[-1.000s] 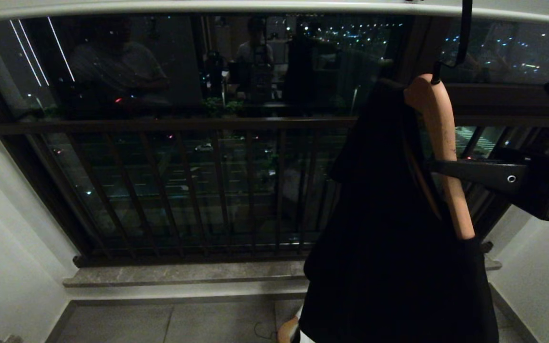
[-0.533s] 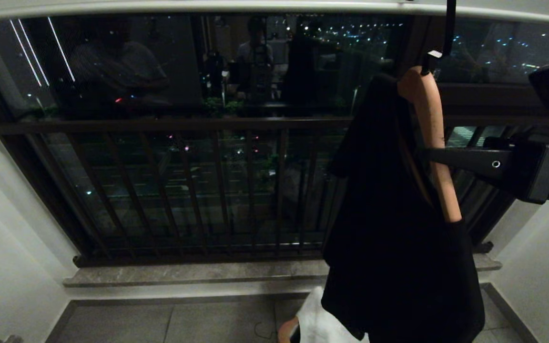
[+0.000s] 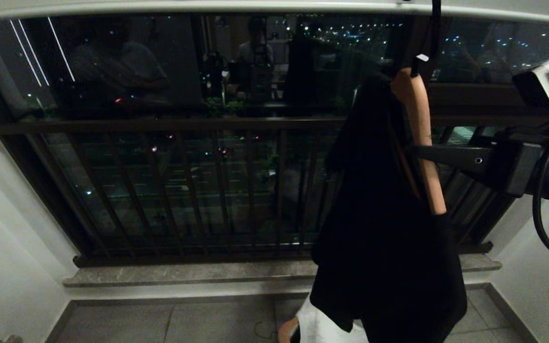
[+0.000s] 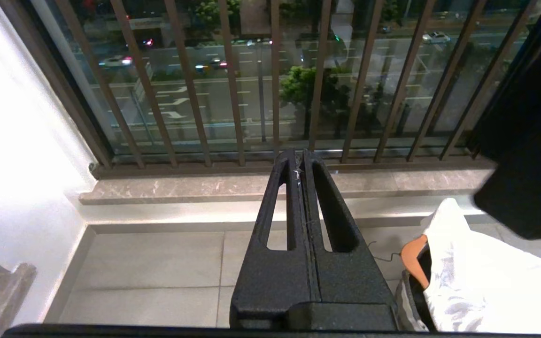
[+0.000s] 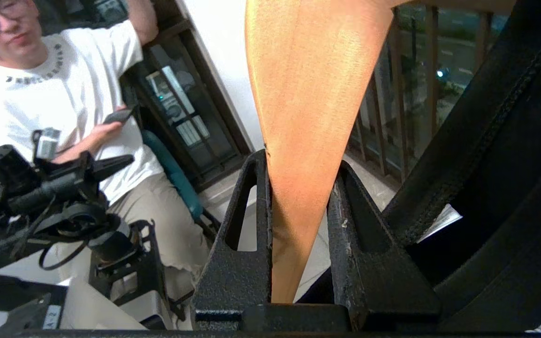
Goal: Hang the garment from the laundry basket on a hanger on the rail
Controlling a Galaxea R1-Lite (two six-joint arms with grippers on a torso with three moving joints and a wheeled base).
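A black garment (image 3: 379,214) hangs on a wooden hanger (image 3: 422,128) at the right of the window. My right gripper (image 3: 420,153) is shut on one arm of the hanger (image 5: 308,117), coming in level from the right. The hanger's black hook (image 3: 429,38) reaches up across the pale rail (image 3: 208,5); its tip is out of view. The laundry basket (image 4: 404,300) stands on the floor below and holds a white garment (image 4: 486,281) and another wooden hanger (image 4: 413,253). My left gripper (image 4: 298,157) is shut and empty, low, pointing at the window sill.
A dark guard handrail (image 3: 160,125) with vertical bars runs across the window. A stone sill (image 3: 184,274) lies below it, and white walls close in on both sides. A seated person in a white shirt (image 5: 64,94) is behind me beside a black equipment rig (image 5: 40,197).
My right gripper has lifted the hanger and black garment up and a little leftward. The hook now reaches the top of the view, and the white garment below has come into sight.
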